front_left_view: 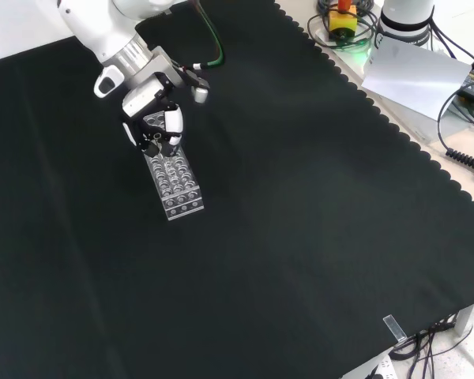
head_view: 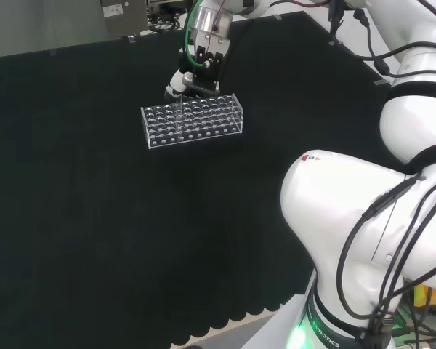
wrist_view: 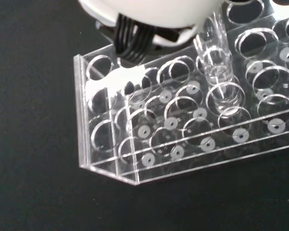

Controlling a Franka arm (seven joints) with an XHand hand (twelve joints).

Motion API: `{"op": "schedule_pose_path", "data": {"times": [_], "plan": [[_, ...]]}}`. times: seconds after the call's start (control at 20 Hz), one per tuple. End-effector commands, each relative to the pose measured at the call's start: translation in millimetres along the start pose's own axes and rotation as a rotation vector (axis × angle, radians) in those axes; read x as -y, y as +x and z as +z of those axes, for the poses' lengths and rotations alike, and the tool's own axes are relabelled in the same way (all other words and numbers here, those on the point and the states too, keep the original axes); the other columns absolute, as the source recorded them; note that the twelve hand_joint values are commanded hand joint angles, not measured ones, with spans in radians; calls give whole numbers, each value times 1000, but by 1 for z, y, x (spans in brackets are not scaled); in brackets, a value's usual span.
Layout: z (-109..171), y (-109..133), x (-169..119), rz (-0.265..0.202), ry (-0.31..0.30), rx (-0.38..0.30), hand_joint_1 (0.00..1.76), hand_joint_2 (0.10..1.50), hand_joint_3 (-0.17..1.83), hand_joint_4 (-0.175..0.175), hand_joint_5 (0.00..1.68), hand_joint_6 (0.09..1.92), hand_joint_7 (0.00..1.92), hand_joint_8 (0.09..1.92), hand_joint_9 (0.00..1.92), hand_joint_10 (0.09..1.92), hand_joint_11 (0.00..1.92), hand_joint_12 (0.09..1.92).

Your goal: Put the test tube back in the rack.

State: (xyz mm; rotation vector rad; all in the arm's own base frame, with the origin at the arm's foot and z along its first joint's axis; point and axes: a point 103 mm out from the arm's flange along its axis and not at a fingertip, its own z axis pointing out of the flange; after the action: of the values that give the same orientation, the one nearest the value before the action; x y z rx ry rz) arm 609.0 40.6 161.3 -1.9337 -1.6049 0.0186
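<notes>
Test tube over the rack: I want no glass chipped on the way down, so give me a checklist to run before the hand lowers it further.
1. Test tube held by the hand: ok, the wrist view shows it coming down from under the palm.
2. Tube tip over a hole of the rack: ok, the wrist view shows it at a hole's rim.
3. Tube upright: not ok, it leans a little in the wrist view.
4. Target hole free: ok, no other tube seen in it.
5. Rack flat on the black cloth: ok.
6. How far the tip has gone in: cannot tell.
</notes>
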Motion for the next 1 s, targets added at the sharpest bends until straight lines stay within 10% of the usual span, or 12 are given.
{"op": "schedule_pose_path", "data": {"times": [0.05, 0.25, 0.65, 1.0], "plan": [[2, 6, 9, -30, 27, -20, 1199, 799, 415, -175, 1223, 654, 1397, 617, 1297, 850, 1110, 1235], [0, 7, 13, -25, 32, -24, 1189, 862, 315, -159, 1186, 692, 1243, 720, 1214, 866, 1014, 1311], [-2, 11, 20, -91, 89, -55, 1129, 482, 811, -12, 558, 776, 575, 918, 647, 917, 537, 1497], [-12, 14, 30, -117, 73, -64, 1085, 471, 771, 19, 343, 537, 276, 939, 361, 967, 305, 1536]]}}
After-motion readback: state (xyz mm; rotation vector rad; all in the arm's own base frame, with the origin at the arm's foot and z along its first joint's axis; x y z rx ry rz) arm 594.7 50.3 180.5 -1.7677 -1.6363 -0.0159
